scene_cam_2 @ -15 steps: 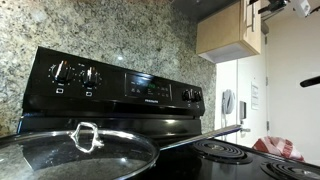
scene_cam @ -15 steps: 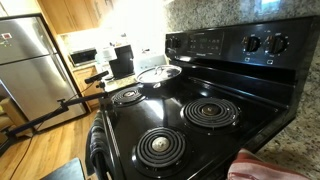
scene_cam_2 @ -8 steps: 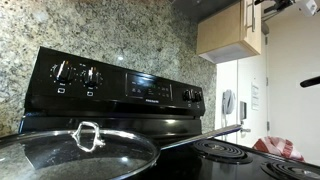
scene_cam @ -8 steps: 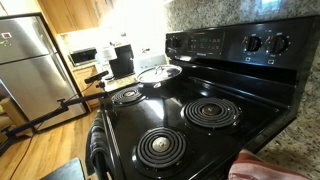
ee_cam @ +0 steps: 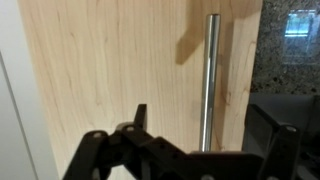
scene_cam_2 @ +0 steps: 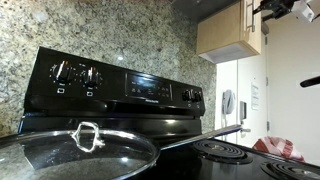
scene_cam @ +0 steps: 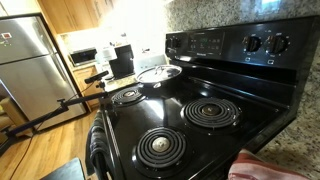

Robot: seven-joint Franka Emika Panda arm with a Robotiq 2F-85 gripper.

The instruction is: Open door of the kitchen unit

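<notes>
In the wrist view a light wooden cabinet door (ee_cam: 110, 60) fills most of the frame, and a slim vertical metal handle (ee_cam: 211, 70) is mounted on it toward three o'clock. The gripper (ee_cam: 200, 115) is seen entering from six o'clock with its claw released: the dark fingers (ee_cam: 140, 118) are spread wide, and the handle is framed between them, nearer the three o'clock finger. Whether any contact is made with the bar cannot be told. In an exterior view the same upper cabinet (scene_cam_2: 225, 35) is seen at about one o'clock, high on the wall above the range, its handle (scene_cam_2: 245, 25) at the edge facing the gripper (scene_cam_2: 275, 8), which is held just beside it at the top of the frame. The door is shown closed against the unit. Below, a black electric stove (scene_cam: 230, 135) with coil burners is seen in both exterior views, and a glass lid (scene_cam_2: 70, 150) is set on a pan at seven o'clock. A granite backsplash (scene_cam_2: 110, 30) is seen behind the control panel (scene_cam_2: 120, 85). A stainless refrigerator (scene_cam: 25, 60) is placed at ten o'clock, and a red cloth (scene_cam: 262, 165) is laid at five o'clock beside the stove.
</notes>
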